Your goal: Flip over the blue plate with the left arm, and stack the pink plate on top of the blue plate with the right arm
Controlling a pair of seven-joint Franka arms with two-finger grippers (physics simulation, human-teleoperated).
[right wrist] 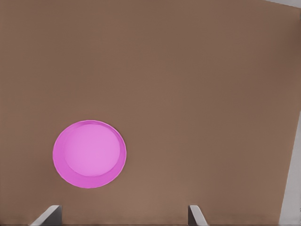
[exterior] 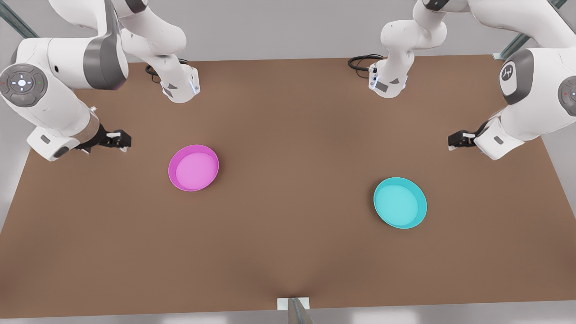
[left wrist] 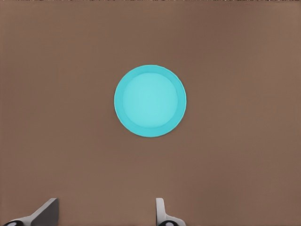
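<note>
The blue plate [exterior: 400,203] lies rim up on the brown table, toward the front view's right; in the left wrist view the blue plate [left wrist: 150,100] sits well ahead of the fingers. My left gripper [exterior: 452,141] hovers open above the table's right side, back from the plate, and its two fingers [left wrist: 160,209] stand wide apart. The pink plate [exterior: 193,168] rests rim up toward the front view's left, also as the pink plate [right wrist: 89,154]. My right gripper [exterior: 123,139] hangs open to that plate's left, with nothing between its fingers [right wrist: 193,212].
Both arm bases [exterior: 180,85] [exterior: 388,81] stand at the table's back edge with black cables [exterior: 360,62] beside them. A small white bracket [exterior: 293,303] sits at the front edge. A wide stretch of bare table [exterior: 292,180] separates the two plates.
</note>
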